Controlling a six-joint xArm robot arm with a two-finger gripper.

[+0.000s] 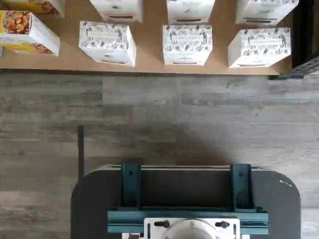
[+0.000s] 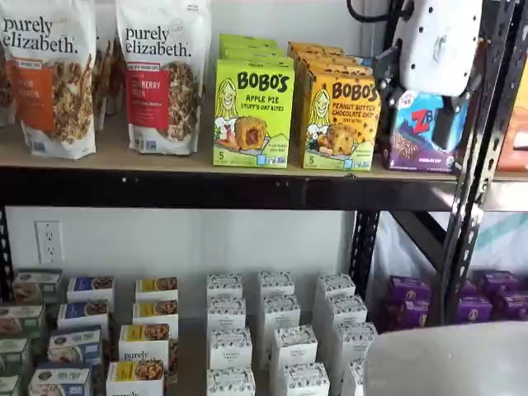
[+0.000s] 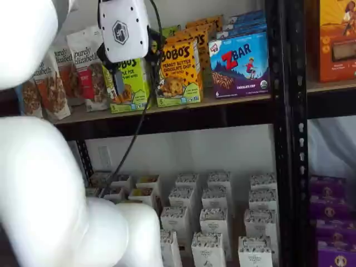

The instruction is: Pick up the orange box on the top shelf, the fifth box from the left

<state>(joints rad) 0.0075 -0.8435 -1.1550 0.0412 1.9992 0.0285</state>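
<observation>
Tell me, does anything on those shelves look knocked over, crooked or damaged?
Nothing stands out. On the top shelf, the orange box stands upright beside the lime-green box and the blue ZBar box. The small white boxes below sit in tidy rows. The gripper hangs before the shelf, touching nothing.

In a shelf view, the gripper's [image 2: 445,124] white body is covering the upper part of the blue ZBar box [image 2: 421,136], and only one dark finger is showing, so its jaws cannot be judged. In a shelf view the gripper [image 3: 118,83] is hiding much of the lime-green box [image 3: 132,83]. The white arm [image 3: 39,183] is blocking the lower left small boxes. The orange box's [image 2: 341,120] fine print is reading too small.
</observation>
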